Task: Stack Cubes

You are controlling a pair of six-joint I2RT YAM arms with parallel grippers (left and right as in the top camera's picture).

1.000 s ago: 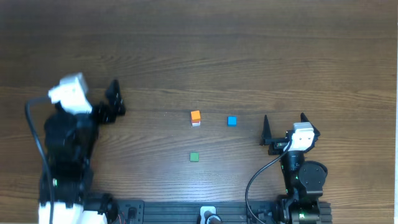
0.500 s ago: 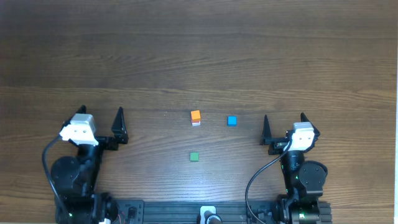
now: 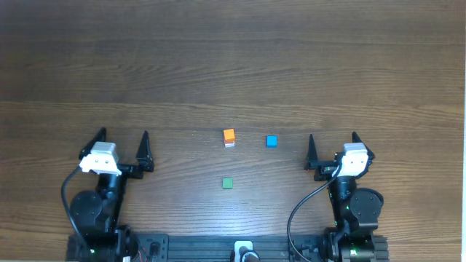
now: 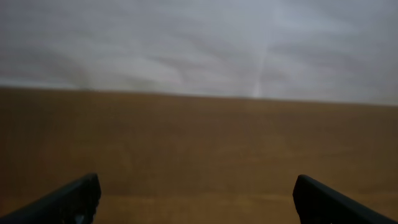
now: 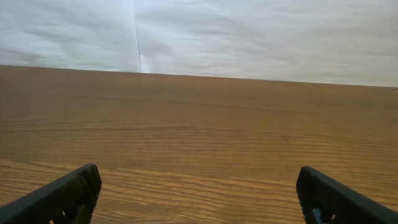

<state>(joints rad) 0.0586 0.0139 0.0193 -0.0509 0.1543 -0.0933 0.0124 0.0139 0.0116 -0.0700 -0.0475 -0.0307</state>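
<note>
An orange cube (image 3: 228, 135) sits on top of a white cube (image 3: 229, 144) near the table's middle. To its right lies a blue cube (image 3: 271, 141), and a green cube (image 3: 227, 183) lies nearer the arm bases. My left gripper (image 3: 122, 138) is open at the lower left, well away from the cubes, and holds nothing. My right gripper (image 3: 332, 140) stands open at the lower right, a short way right of the blue cube, with nothing in it. Both wrist views look across bare wood between spread fingertips (image 4: 74, 198) (image 5: 71, 186).
The wooden table (image 3: 233, 65) stretches wide beyond the cubes. A pale wall (image 5: 249, 37) rises behind the table's far edge in the wrist views. A black rail (image 3: 233, 247) with the arm bases runs along the near edge.
The left arm has pulled back and lowered toward its base, its gripper turning only slightly and still facing up the table with fingers spread. The right arm and cubes stayed still.
</note>
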